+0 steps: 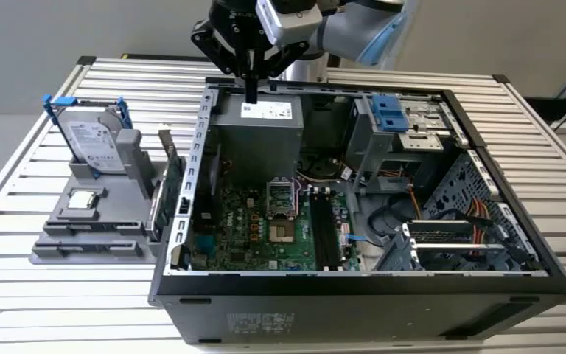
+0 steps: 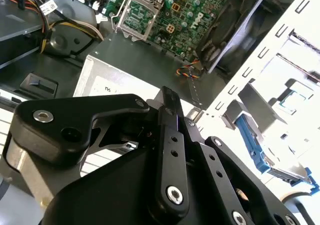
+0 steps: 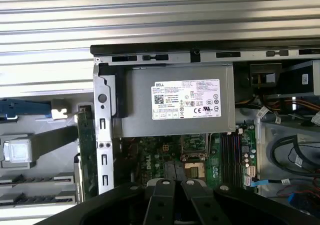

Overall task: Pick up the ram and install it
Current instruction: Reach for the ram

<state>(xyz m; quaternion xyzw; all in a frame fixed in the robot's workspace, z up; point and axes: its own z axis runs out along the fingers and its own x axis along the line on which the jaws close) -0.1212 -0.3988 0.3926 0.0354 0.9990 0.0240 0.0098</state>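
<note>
My gripper [image 1: 251, 93] hangs shut and empty above the far edge of the open computer case [image 1: 362, 287], over the grey power supply [image 1: 259, 133]. Both wrist views show its black fingers [image 2: 169, 99] [image 3: 176, 169] pressed together. A thin green circuit board stands on edge in the grey holder [image 1: 86, 240], right beside the case's wall on the exterior view's left. I cannot tell whether it is the ram. The gripper is well above and behind it. Black memory slots [image 1: 323, 228] [image 3: 232, 155] run along the motherboard [image 1: 248, 240] next to the processor socket [image 1: 279, 198].
The holder also carries a silver hard drive in a blue frame [image 1: 96, 136] and a small square chip [image 1: 85, 198]. Inside the case are a drive cage with a blue latch [image 1: 386, 110], coloured cables [image 1: 480, 214] and a fan [image 2: 235, 22]. Everything rests on a slatted metal table [image 1: 47, 295].
</note>
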